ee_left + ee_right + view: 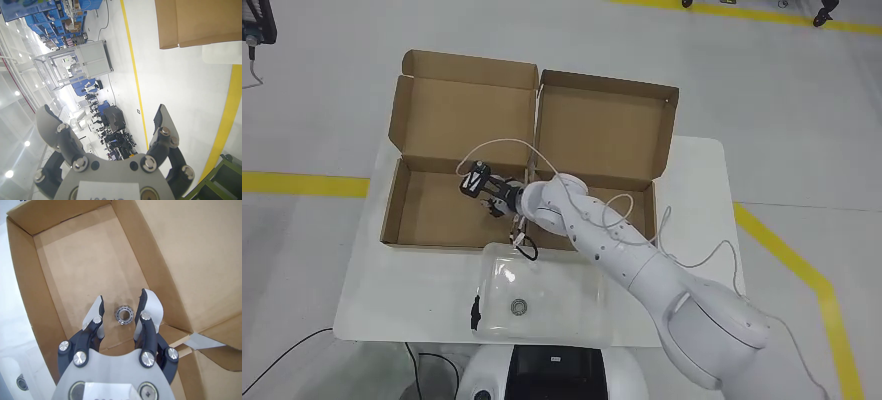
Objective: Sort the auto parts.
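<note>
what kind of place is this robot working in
Probably a factory-style robot lab or workshop: yellow floor lines, blue storage crates on shelves, and a metal-framed enclosure on an open floor.

Brown cardboard box [85, 266]; silver bearing [123, 316]; white table [697, 200].

Bright, even light is cast from overhead. In the left wrist view, ceiling lamps [27, 143] are blown out into hazy white glare, and lines are bent toward the edges. A soft shadow is thrown around the bearing [123, 315].
</note>
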